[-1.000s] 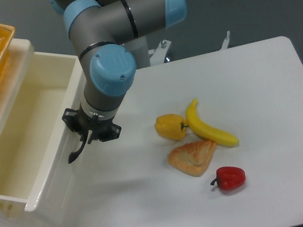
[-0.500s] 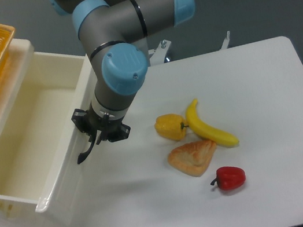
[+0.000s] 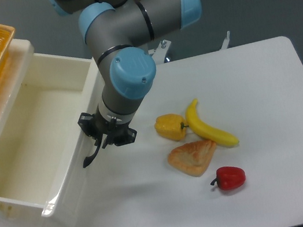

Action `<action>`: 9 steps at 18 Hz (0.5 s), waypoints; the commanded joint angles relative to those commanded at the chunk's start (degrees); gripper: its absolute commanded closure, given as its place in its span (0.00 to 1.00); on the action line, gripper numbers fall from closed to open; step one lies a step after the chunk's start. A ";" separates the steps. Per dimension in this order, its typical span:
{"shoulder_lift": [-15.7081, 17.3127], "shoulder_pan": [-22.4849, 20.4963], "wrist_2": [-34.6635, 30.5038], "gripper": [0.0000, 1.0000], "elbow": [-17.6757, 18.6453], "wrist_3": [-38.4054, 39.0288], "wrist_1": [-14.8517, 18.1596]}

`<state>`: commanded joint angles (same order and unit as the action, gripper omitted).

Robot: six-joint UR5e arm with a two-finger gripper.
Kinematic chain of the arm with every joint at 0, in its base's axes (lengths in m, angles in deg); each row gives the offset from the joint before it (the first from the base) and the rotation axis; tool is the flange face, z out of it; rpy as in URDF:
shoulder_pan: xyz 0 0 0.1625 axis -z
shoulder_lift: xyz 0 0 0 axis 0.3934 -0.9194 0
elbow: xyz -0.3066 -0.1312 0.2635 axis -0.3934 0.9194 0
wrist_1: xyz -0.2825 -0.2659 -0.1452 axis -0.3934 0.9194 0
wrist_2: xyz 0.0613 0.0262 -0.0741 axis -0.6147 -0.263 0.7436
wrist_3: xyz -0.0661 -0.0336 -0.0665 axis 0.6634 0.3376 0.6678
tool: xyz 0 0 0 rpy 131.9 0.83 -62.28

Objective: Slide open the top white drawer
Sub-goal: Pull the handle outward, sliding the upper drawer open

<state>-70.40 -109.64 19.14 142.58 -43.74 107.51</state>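
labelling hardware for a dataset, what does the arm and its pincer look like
The arm is built of grey cylindrical links with light-blue rounded caps at the joints. A darker ring bands one link. The pincer is small and black, far slimmer than the wrist above it. No cables or markings can be made out.

The scene is viewed by a single fixed camera, mounted high and angled steeply downward across the table [image 3: 255,101]. The arm base is seen at the top edge, so the view is directed toward the robot from the opposite side. A medium range is used: most of the tabletop is covered, while the cabinet at the left is cropped. No second view is provided.
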 joint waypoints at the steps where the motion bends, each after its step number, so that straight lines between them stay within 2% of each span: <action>1: 0.00 -0.26 0.00 0.75 0.00 -0.70 0.09; 6: 0.09 -0.53 0.00 0.75 0.09 -1.06 0.26; 7: 0.09 -0.53 0.00 0.73 0.09 -1.06 0.18; 9: 0.17 -0.79 0.00 0.62 0.09 -1.15 0.18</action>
<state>-70.22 -110.43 19.14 142.67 -44.89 107.68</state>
